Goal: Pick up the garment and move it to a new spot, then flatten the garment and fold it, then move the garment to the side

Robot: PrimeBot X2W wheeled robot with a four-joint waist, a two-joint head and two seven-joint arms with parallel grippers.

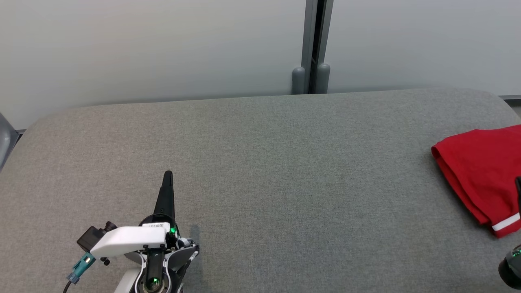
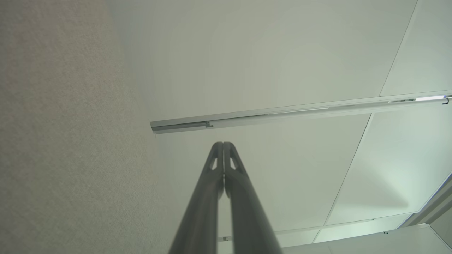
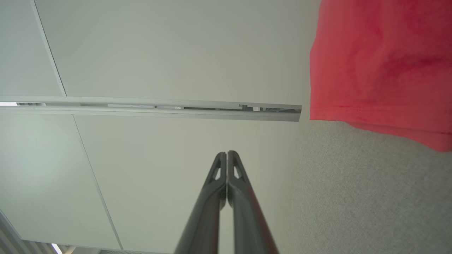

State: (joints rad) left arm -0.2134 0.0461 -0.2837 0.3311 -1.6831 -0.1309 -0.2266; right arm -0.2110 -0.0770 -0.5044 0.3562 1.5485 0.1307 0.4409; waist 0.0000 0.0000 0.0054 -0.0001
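A folded red garment (image 1: 480, 175) with a white stripe at one hem lies at the far right edge of the grey fabric surface (image 1: 260, 162). In the right wrist view the garment (image 3: 381, 67) fills the upper right corner. My left gripper (image 1: 167, 174) is held well above the surface at the lower left, shut and empty, fingers pointing up the view. Its two fingers press together in the left wrist view (image 2: 223, 144). My right gripper (image 3: 227, 153) is shut and empty too, and a dark part of that arm (image 1: 512, 264) shows at the lower right, beside the garment.
A pale wall (image 1: 154, 49) with a grey vertical post (image 1: 312, 44) stands behind the surface. The surface's rounded back edge runs across the head view. A grey object (image 1: 3, 140) sits at the far left edge.
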